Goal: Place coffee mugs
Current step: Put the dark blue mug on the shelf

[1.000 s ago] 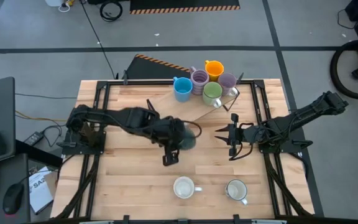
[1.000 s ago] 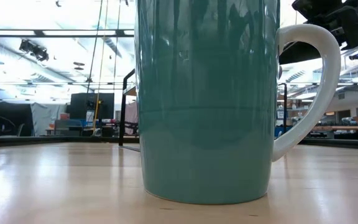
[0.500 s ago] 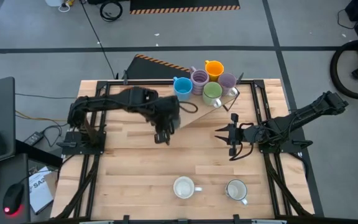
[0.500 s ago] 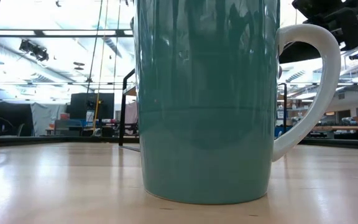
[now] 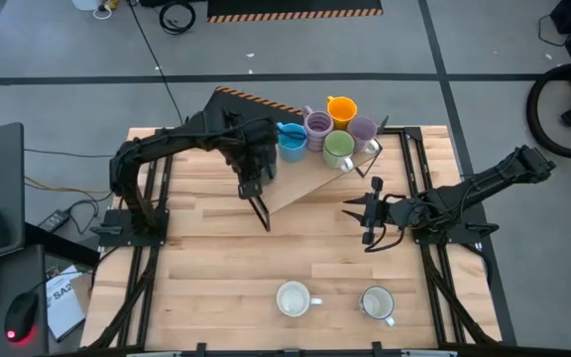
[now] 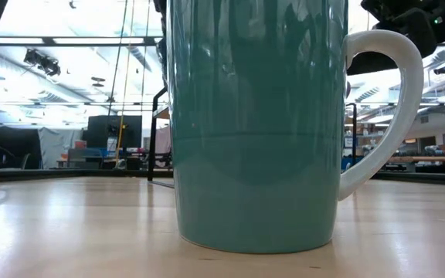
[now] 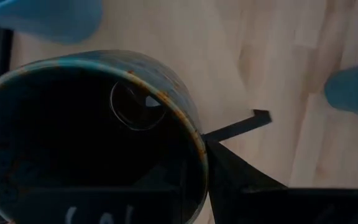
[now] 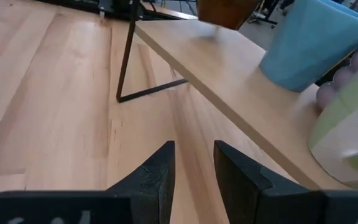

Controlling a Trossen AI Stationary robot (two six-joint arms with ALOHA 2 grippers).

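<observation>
My left gripper [image 5: 254,171] is over the left end of the raised wooden shelf [image 5: 305,183], shut on the dark mug [image 7: 185,118], which has a teal-brown rim and a black inside. The arm hides that mug in the high view. On the shelf stand the blue mug [image 5: 290,142], two purple mugs [image 5: 317,126] [image 5: 363,129], the orange mug [image 5: 341,109] and the green mug [image 5: 338,147]. Two mugs that look white from above [image 5: 293,297] [image 5: 375,300] stand near the table's near edge. My right gripper [image 5: 360,223] waits open, right of centre. My left gripper holds the dark mug by its wall at the rim [image 7: 194,146], coming from above. One finger [image 7: 229,171] lies outside the wall; the other seems to be inside the dark hollow, where it does not show. Whether the mug's base touches the shelf cannot be told.
The shelf stands on thin black wire legs [image 8: 126,62]; its near edge faces my right gripper [image 8: 191,168]. In the low view a teal mug with a white handle [image 6: 253,123] stands large in the middle, with the table in view on both sides. Bare wood lies mid-table.
My left gripper has carried the dark mug from the table's middle toward the far edge, to the shelf's left end beside the blue mug. It has stayed shut on the mug throughout.
</observation>
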